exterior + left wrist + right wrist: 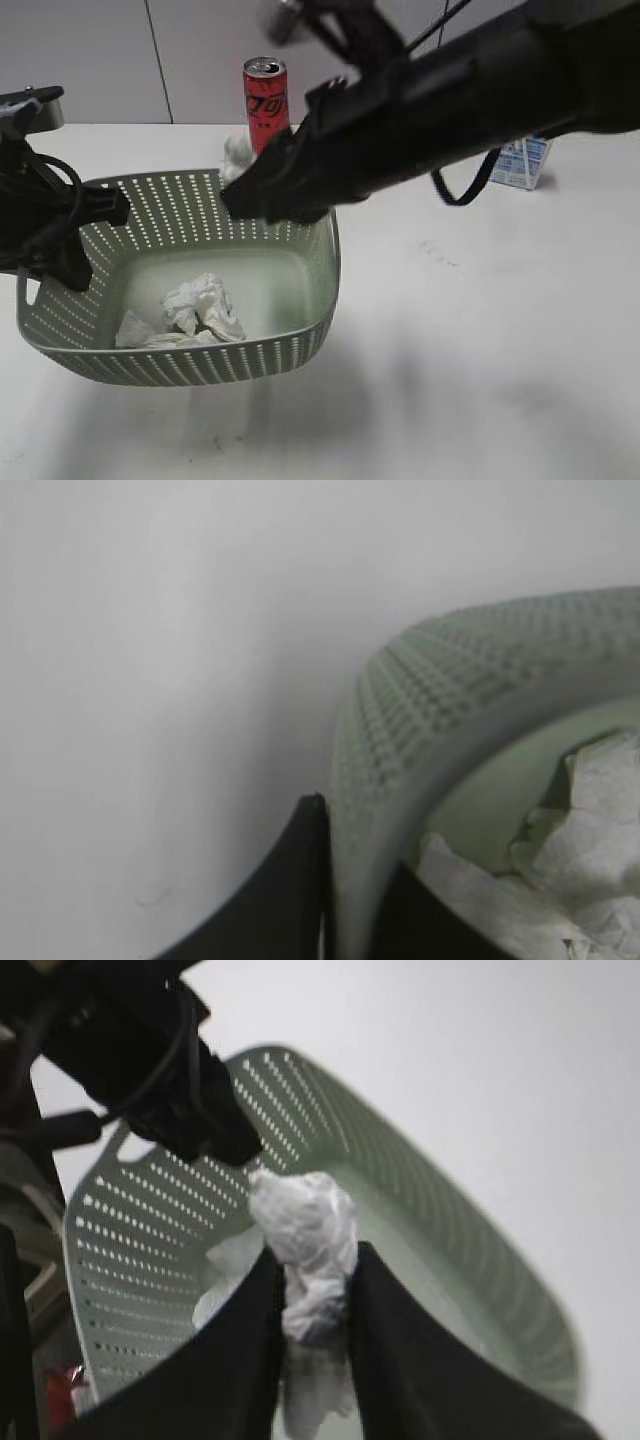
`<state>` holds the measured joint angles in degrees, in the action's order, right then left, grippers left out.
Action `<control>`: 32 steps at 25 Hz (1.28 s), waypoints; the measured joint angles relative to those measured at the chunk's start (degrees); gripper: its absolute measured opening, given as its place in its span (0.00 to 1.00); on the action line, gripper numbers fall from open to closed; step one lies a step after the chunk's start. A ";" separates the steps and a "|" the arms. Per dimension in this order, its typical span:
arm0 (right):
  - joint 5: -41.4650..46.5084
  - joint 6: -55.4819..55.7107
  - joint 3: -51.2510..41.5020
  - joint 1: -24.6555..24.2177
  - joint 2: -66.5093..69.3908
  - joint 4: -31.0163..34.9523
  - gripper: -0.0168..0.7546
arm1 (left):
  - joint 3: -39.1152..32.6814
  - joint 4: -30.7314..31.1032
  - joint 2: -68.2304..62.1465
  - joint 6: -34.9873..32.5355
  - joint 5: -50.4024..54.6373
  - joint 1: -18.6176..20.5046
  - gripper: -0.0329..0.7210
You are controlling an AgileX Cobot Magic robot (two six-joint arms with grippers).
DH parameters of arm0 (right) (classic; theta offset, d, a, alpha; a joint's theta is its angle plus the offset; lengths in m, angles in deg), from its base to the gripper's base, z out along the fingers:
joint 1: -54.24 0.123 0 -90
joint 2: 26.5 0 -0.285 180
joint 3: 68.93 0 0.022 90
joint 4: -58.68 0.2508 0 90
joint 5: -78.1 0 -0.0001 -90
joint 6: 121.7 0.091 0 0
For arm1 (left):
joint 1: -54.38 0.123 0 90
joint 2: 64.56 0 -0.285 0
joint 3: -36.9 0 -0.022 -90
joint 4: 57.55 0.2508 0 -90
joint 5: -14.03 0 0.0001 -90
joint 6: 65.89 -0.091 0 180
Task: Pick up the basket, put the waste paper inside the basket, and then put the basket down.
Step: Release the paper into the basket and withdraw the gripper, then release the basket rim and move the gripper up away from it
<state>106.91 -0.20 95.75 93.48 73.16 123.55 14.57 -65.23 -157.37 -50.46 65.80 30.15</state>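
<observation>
We see left gripper [335, 880] clamped on rim of pale sage-green slotted plastic basket [255, 355], basket tilted and lifted off white table [480, 350]. Right gripper [315, 1305] opening to release crumpled white tissue wad [303, 1230], above basket interior. Crumpled white tissue [200, 310] already lies inside on basket floor. Red drink can [266, 100] and blue-and-white carton [522, 163] stand behind.

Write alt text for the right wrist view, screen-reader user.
The right gripper is releasing a crumpled white paper wad from between its two dark fingers, directly above the open pale green basket. More white paper lies inside the basket, and the dark left arm grips its far rim.
</observation>
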 joint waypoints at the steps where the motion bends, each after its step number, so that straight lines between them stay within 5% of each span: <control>1: 0.04 -0.39 0.04 0.85 1.96 -0.28 0.35 | 0.00 -0.07 0.00 0.00 0.00 0.00 0.05; 4: -0.01 -0.90 0.04 2.55 5.64 -0.89 0.64 | 0.00 -0.04 0.00 0.00 0.11 0.00 0.05; 7: -0.45 -1.23 0.22 2.98 6.18 -1.34 0.76 | 0.00 0.19 -0.05 0.00 0.49 0.00 0.05; 12: -3.06 4.58 2.23 0.73 3.96 -9.84 0.76 | 0.00 -0.10 -0.05 0.00 0.32 0.00 0.05; 16: 1.27 23.89 9.67 -6.68 2.76 -30.62 0.76 | 0.00 -0.16 -0.05 0.00 0.25 0.00 0.05; 22: 22.82 47.28 21.06 -20.75 3.82 -59.86 0.74 | 0.00 -0.23 -0.05 0.00 0.20 0.00 0.05; 27: 34.91 50.28 24.66 -30.28 4.04 -65.64 0.74 | 0.00 -0.27 -0.82 0.00 0.27 0.00 0.05; 32: 40.19 52.37 24.44 -34.12 2.33 -65.91 0.74 | 3.06 -0.27 -4.30 0.00 1.58 0.00 0.05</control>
<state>147.11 52.16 120.19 59.36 75.49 57.64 17.63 -65.50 -161.67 -50.46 67.38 30.15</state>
